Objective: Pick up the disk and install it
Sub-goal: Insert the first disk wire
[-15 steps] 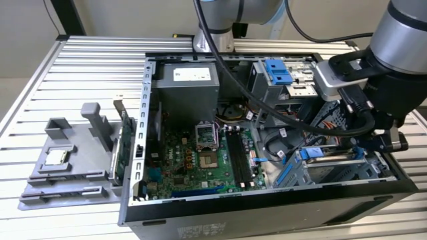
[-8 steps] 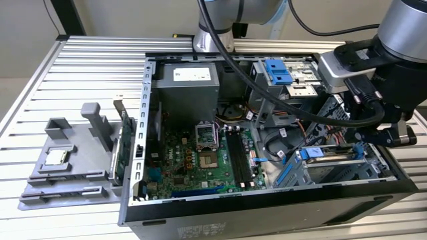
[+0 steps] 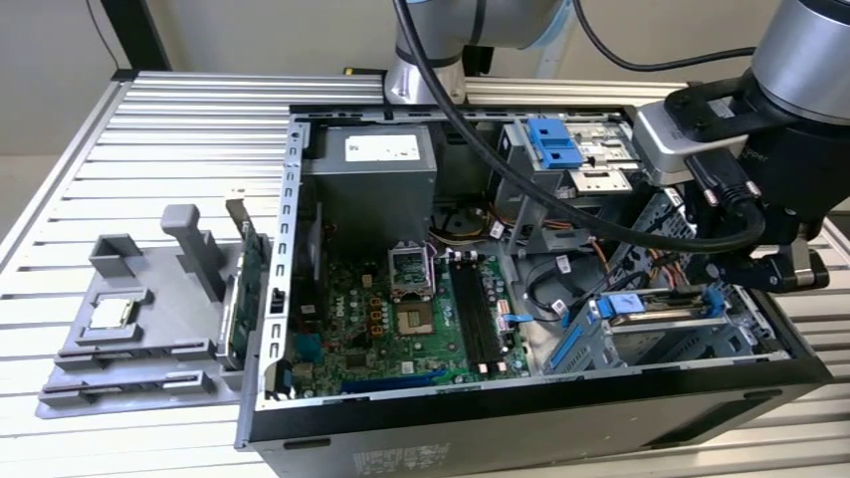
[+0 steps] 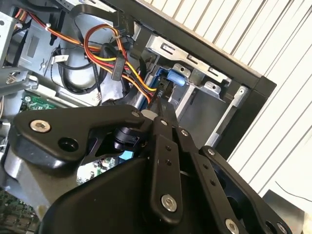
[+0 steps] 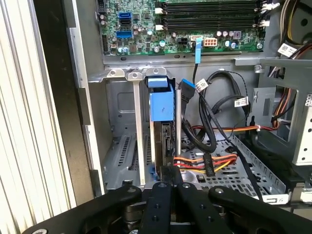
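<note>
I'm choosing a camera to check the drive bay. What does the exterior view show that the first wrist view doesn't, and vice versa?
Exterior view: the grey tray with the processor chip, and the power-supply box. First wrist view: the drive cage's perforated floor with red-yellow cables on it. Both: the disk standing in the cage, and the motherboard.

The disk (image 5: 161, 105) is standing on edge in a slot of the metal drive cage (image 5: 122, 146), presenting only its narrow end. Its blue rail frame (image 3: 622, 306) is capping that end. In the exterior view it is sitting at the top of the cage, toward the exterior view's right.
</note>
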Robot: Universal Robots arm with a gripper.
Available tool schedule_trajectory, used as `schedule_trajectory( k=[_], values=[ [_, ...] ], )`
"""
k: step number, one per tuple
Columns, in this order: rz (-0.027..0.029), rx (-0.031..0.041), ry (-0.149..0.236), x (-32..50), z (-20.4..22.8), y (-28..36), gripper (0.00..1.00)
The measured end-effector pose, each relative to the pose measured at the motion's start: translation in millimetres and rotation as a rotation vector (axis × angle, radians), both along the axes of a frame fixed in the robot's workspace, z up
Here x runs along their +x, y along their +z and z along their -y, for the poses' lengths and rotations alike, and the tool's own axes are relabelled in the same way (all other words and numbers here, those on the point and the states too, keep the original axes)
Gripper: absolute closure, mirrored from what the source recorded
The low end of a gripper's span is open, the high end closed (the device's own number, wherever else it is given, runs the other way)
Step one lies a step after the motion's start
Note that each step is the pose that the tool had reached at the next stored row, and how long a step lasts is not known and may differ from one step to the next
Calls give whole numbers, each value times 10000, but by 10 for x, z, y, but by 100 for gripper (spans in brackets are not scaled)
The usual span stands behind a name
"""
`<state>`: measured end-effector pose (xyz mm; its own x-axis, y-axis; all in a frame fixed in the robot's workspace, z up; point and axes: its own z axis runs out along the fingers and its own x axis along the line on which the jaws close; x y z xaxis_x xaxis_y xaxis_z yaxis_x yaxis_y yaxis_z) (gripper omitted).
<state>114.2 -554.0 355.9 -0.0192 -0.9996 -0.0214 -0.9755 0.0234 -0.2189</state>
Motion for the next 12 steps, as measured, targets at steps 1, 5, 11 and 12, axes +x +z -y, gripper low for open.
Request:
schedule_trajectory(
  k=[1,5,11,12],
  values=[
    [0,0,0,0,0,0,100],
    [0,2,0,0,0,0,100],
    [0,-11,9,1,-26,-1,100],
    [-1,-28,25,1,-46,1,100]
  ],
)
